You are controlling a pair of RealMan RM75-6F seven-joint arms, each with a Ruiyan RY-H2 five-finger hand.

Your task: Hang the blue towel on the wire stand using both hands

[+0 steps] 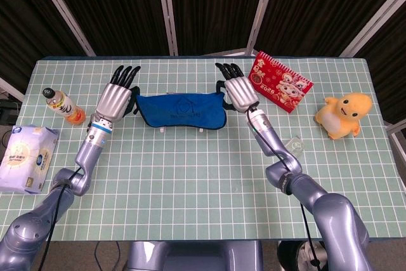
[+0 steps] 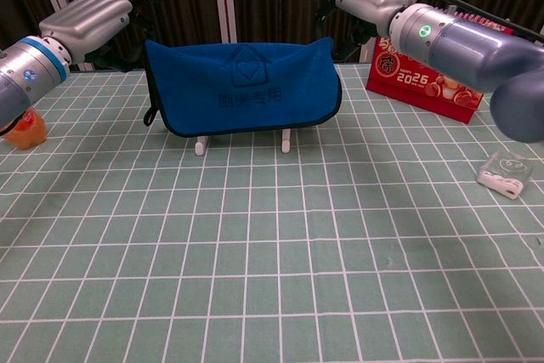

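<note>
The blue towel (image 1: pixel 181 111) (image 2: pixel 242 87) hangs from my two hands at the wire stand, whose white feet (image 2: pixel 201 146) show below its lower edge. My left hand (image 1: pixel 117 96) (image 2: pixel 89 19) is beside the towel's left top corner, fingers spread and pointing away from me. At the right top corner my right hand (image 1: pixel 238 90) (image 2: pixel 365 2) has its fingers spread the same way. Each hand still holds its corner of the towel. The thumbs show at the towel's corners.
A red calendar card (image 1: pixel 282 82) stands just right of my right hand. A yellow duck toy (image 1: pixel 342 113) and a small clear box (image 1: pixel 295 143) lie further right. A drink bottle (image 1: pixel 63 106) and a tissue pack (image 1: pixel 25 158) sit at the left edge.
</note>
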